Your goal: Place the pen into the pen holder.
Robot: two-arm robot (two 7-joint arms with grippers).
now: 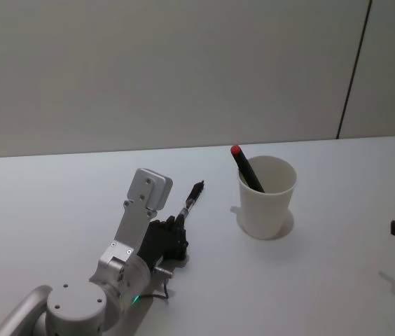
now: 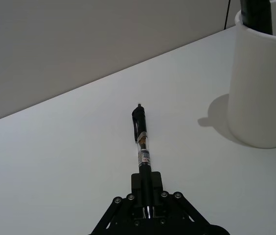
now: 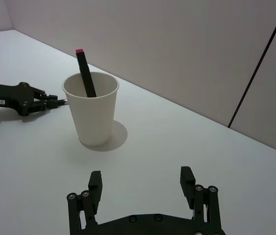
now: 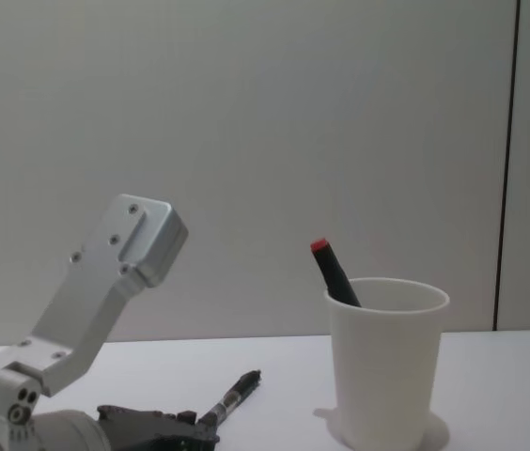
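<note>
Clamping the pen (image 2: 141, 139) by one end, the left tool (image 2: 147, 188) leaves its length free for the pen holder (image 1: 266, 203) rightward. The right tool (image 3: 142, 182) is parked near right, wide open.

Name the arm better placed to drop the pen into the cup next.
Left. The left claw is shut on the pen, beside the pen holder. The right claw is open and empty, on the holder's other side.

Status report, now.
Left gripper shut on black clear-barrelled pen, left of white paper cup. Right gripper open, parked. Red-tipped black pen already in cup.
</note>
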